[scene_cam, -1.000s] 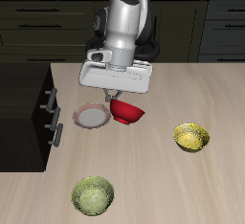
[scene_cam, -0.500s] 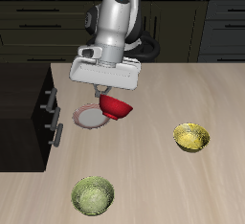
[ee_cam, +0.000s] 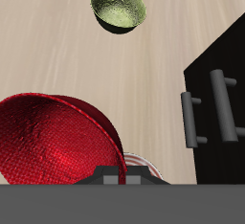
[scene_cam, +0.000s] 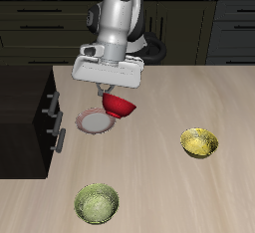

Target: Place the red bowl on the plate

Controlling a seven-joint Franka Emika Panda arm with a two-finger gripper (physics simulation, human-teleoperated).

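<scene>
I'm reaching down from the table's back, my claw [scene_cam: 107, 97] gripping the red bowl [scene_cam: 120, 106] by its rim, hanging tilted over the plate's [scene_cam: 93, 123] edge.

Red bowl close under the wrist camera, green bowl beyond on the table.

The red bowl [ee_cam: 53, 142] fills much of the view, tilted, its speckled inside facing the lens; its edge runs into the dark gripper body [ee_cam: 124, 194], fingertips hidden, so the grip itself cannot be read. A thin sliver of the plate [ee_cam: 140, 161], pinkish rim over pale centre, peeks out just beside the bowl's edge. The green bowl [ee_cam: 120, 8] sits well apart on the pale wood table [ee_cam: 77, 60], upright. A black cabinet [ee_cam: 215, 103] with two grey bar handles [ee_cam: 189, 120] stands at the table's side.
</scene>
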